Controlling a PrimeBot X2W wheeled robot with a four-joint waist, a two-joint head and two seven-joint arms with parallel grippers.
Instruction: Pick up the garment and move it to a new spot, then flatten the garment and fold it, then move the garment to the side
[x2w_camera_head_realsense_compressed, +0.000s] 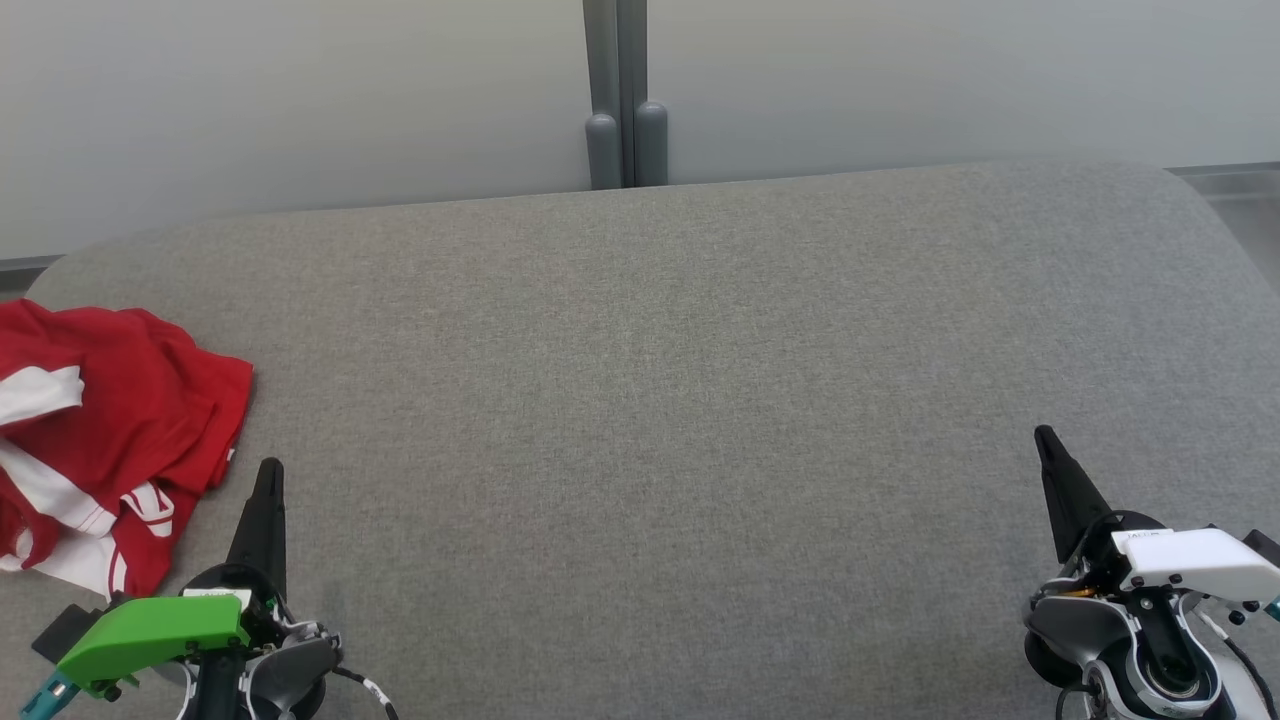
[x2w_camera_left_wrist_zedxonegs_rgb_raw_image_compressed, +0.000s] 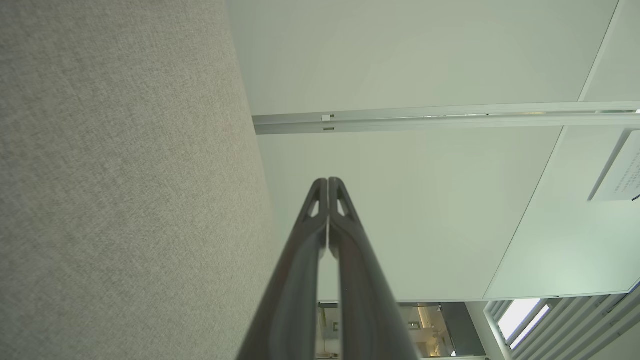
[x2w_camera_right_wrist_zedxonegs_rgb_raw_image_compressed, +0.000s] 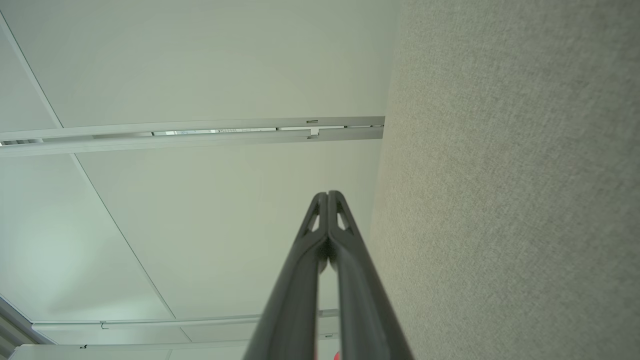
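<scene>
The garment (x2w_camera_head_realsense_compressed: 110, 440), red with white stripes, lies crumpled at the left edge of the grey padded surface (x2w_camera_head_realsense_compressed: 660, 400). My left gripper (x2w_camera_head_realsense_compressed: 270, 466) hovers at the lower left, just right of the garment's near corner, shut with nothing in it. At the lower right, far from the garment, my right gripper (x2w_camera_head_realsense_compressed: 1044, 435) is shut and empty too. In the left wrist view the left gripper (x2w_camera_left_wrist_zedxonegs_rgb_raw_image_compressed: 328, 180) has its fingers pressed together, pointing past the grey surface (x2w_camera_left_wrist_zedxonegs_rgb_raw_image_compressed: 125, 190) at a pale wall. The right gripper (x2w_camera_right_wrist_zedxonegs_rgb_raw_image_compressed: 328, 193) looks the same beside the grey surface (x2w_camera_right_wrist_zedxonegs_rgb_raw_image_compressed: 515, 200).
A pale wall runs behind the surface with a grey vertical post (x2w_camera_head_realsense_compressed: 622, 95) at its middle. The surface's far corners are rounded. A grey rail (x2w_camera_left_wrist_zedxonegs_rgb_raw_image_compressed: 440, 117) crosses the wall in the left wrist view.
</scene>
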